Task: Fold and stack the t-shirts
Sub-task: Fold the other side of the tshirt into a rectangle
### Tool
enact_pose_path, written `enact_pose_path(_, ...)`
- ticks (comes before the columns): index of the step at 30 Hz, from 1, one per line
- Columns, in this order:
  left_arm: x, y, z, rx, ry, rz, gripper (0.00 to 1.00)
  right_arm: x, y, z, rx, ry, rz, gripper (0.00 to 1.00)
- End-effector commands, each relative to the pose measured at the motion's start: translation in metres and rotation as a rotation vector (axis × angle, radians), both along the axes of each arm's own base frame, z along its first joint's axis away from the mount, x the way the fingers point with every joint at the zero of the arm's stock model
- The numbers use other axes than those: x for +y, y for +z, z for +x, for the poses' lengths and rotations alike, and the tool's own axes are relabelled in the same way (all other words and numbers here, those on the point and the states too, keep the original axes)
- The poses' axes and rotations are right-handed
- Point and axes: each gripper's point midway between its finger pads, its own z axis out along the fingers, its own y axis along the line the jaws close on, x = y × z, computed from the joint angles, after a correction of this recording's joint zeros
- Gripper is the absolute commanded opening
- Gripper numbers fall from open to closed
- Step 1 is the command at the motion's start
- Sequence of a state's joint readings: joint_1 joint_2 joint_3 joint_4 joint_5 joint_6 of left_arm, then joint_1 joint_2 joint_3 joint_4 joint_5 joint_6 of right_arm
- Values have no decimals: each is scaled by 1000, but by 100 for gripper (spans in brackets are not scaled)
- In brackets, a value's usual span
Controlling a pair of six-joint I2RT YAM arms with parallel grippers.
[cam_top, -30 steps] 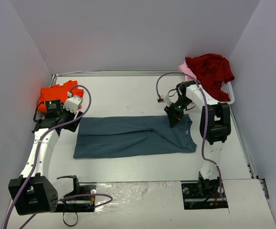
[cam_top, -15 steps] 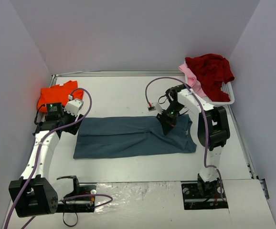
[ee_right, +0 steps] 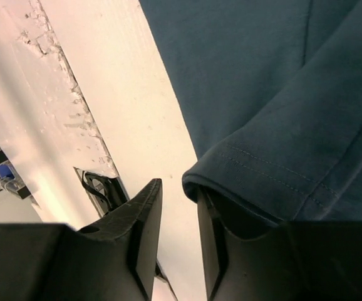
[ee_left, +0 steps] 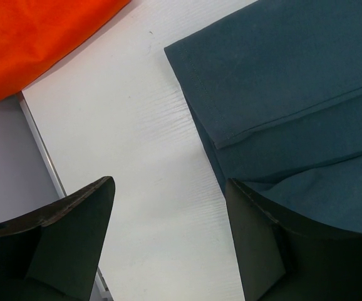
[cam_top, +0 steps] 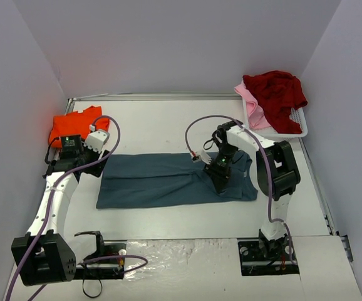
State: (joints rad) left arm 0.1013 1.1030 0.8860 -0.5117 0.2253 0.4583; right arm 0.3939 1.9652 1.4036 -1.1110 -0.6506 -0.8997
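Note:
The slate blue-grey t-shirt [cam_top: 162, 180] lies flat across the middle of the table, folded into a long band. My right gripper [cam_top: 222, 180] is low over its right part. In the right wrist view, that gripper [ee_right: 178, 191] has its jaws slightly apart with bare table showing in the gap, and a hemmed sleeve edge of the blue-grey shirt [ee_right: 262, 94] drapes over one finger. My left gripper [cam_top: 84, 164] hovers open just off the shirt's left edge [ee_left: 294, 81], empty [ee_left: 168, 185]. The orange t-shirt [cam_top: 74, 122] sits folded at the back left.
A white basket [cam_top: 297, 128] at the back right holds the dark red t-shirt [cam_top: 275, 91] and the pale pink one [cam_top: 253, 106]. The orange cloth [ee_left: 31, 37] fills the left wrist view's upper left. Grey walls close in on both sides.
My right gripper moved left and nearer across the blue-grey shirt's right part, and its jaws have parted from shut. The left arm stayed still.

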Motion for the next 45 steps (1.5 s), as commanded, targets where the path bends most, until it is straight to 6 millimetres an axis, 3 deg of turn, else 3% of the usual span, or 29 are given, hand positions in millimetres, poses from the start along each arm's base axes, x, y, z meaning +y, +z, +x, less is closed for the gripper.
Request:
enact_pose_path(1, -3, 5, 1, -26, 6, -24, 70, -4, 19, -16, 19, 27, 4, 28)
enact_pose_path(7, -3, 2, -1, -16, 14, -31, 70, 7, 15, -20, 45, 50, 29, 33)
enact_pose_path(15, -1, 3, -4, -17, 21, -23, 70, 22, 10, -41, 85, 123, 28, 39)
enact_pose_path(22, -2, 6, -4, -24, 27, -30, 70, 18, 9, -51, 97, 141, 2, 42)
enact_pose_path(29, -4, 10, -6, -30, 22, -34, 70, 21, 22, -54, 59, 137, 3, 43)
enact_pose_path(33, -6, 14, -6, -37, 13, -35, 71, 30, 40, -53, 4, 121, 33, 44)
enact_pose_path(40, -9, 25, -8, -39, -16, -32, 70, 32, 67, -29, -158, 72, 41, 48)
enact_pose_path(43, -19, 26, -8, -31, -58, -58, 70, 26, 75, 8, -312, -68, 7, 49)
enact_pose_path(45, -23, 28, -5, -30, -72, -71, 65, 15, 82, 42, -444, -178, -22, 34)
